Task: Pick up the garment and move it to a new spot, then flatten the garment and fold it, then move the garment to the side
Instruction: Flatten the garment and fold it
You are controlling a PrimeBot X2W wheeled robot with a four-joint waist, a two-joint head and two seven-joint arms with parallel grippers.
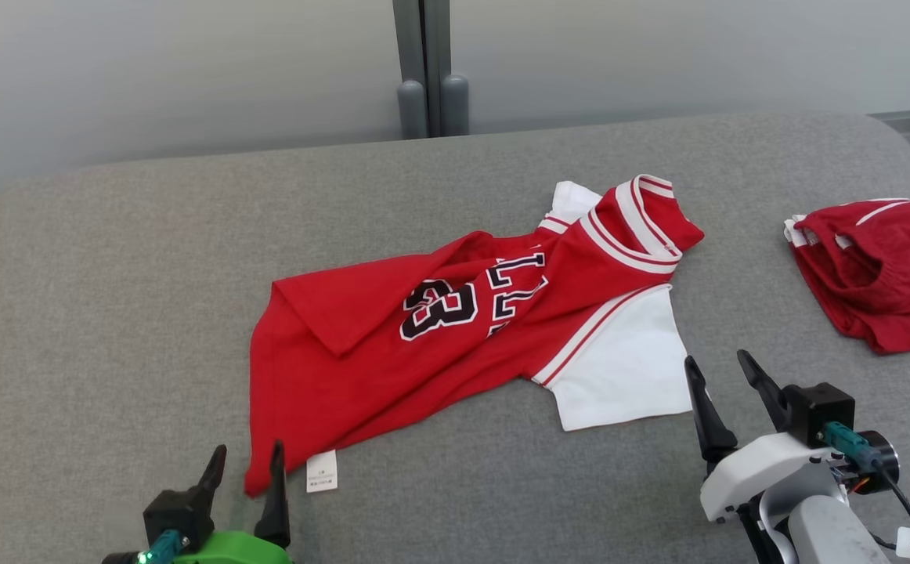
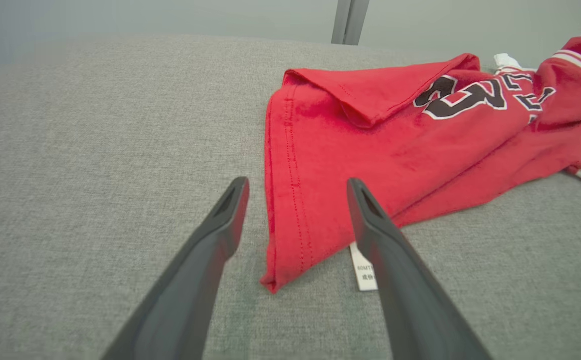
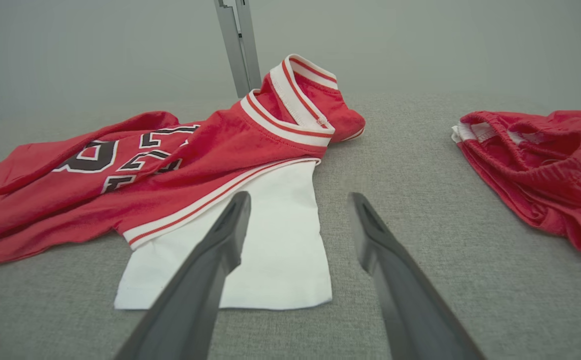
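Left pincer (image 1: 248, 450) and right pincer (image 1: 715, 359) gape empty beside the jersey (image 1: 439, 329); red shorts (image 1: 878, 274) lie apart.

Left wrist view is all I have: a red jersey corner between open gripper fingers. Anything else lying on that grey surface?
Observer: Yes, a second red garment lies bunched to the right of the jersey, apart from it.
Operator: And the right gripper?
Observer: The right gripper is open, beside the edge of the jersey's white sleeve.
Operator: Is that sleeve flat?
Observer: Yes, it lies spread flat on the grey surface.
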